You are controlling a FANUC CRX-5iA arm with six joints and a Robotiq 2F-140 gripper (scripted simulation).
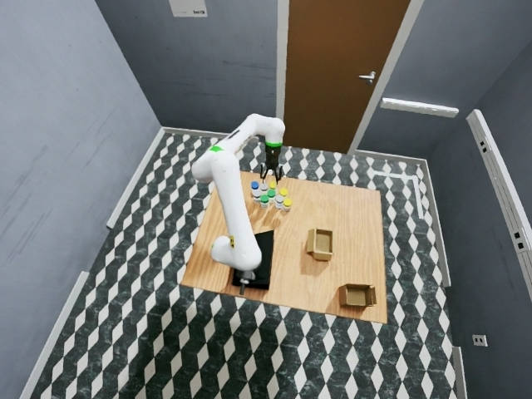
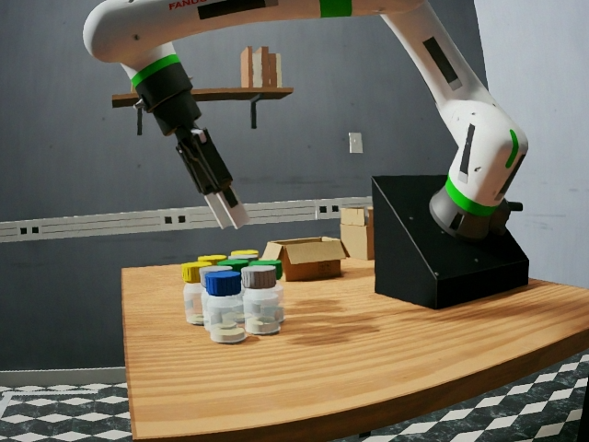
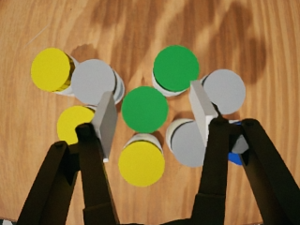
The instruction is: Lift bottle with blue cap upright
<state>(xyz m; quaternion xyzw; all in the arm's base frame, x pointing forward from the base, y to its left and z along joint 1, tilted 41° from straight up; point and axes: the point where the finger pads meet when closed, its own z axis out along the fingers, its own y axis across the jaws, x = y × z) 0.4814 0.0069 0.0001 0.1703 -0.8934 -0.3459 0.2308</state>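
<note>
Grey walls and a checkered floor frame the wooden table (image 2: 428, 343), where a tight cluster of small capped bottles stands near its left end. Front and centre in the exterior view sits the bottle with the blue cap (image 2: 223, 304), upright, touching a grey-capped bottle (image 2: 259, 304) on its right and another grey-capped one just behind it. Yellow-capped and green-capped bottles crowd farther back.

Up above, the gripper (image 2: 228, 209) hangs tilted over the cluster, jaws partly open and holding nothing. From the wrist view, the blue cap (image 3: 235, 157) barely peeks out at the right, mostly hidden behind one finger, so the jaws are not centred on it.

Now the handling. That bottle looks like clear, rigid plastic with a few tablets at the bottom, so likely light, stiff and easy to tip. The smooth wall may be slippery; the ribbed cap offers better bite. The safest hold appears to be high on the body or at the cap, approaching from the open near side, since the neighbours pack tight and a wide finger could knock one over.
</note>
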